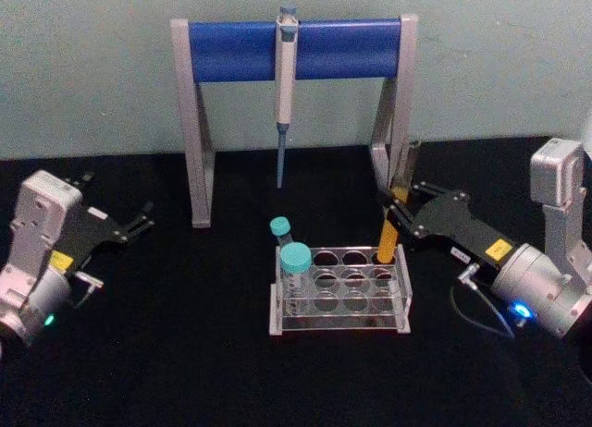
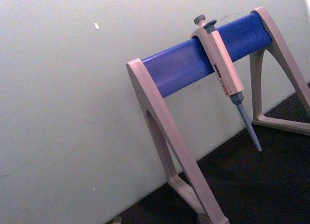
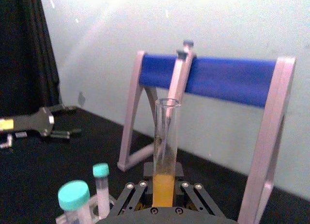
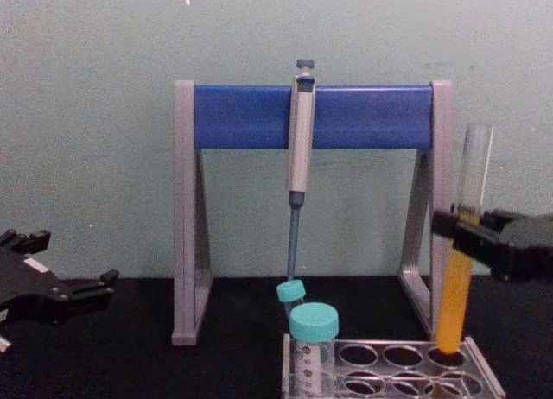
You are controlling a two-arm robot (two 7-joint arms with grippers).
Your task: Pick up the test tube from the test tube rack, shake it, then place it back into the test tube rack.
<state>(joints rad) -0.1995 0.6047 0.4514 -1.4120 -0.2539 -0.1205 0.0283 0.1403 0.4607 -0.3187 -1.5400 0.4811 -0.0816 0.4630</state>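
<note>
1. The tall, clear glass test tube [image 1: 388, 235] of orange-yellow liquid is held upright, its lower end at the rear right hole of the low, clear plastic rack [image 1: 340, 327].
2. It is pinched by the black right gripper [image 1: 396, 208] above the rack.
3. The left gripper [image 1: 118, 196] is parked well left of the rack, fingers spread.

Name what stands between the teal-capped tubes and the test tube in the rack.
Nothing: only empty holes of the test tube rack separate the teal-capped tubes from the test tube, as the head view shows.
</note>
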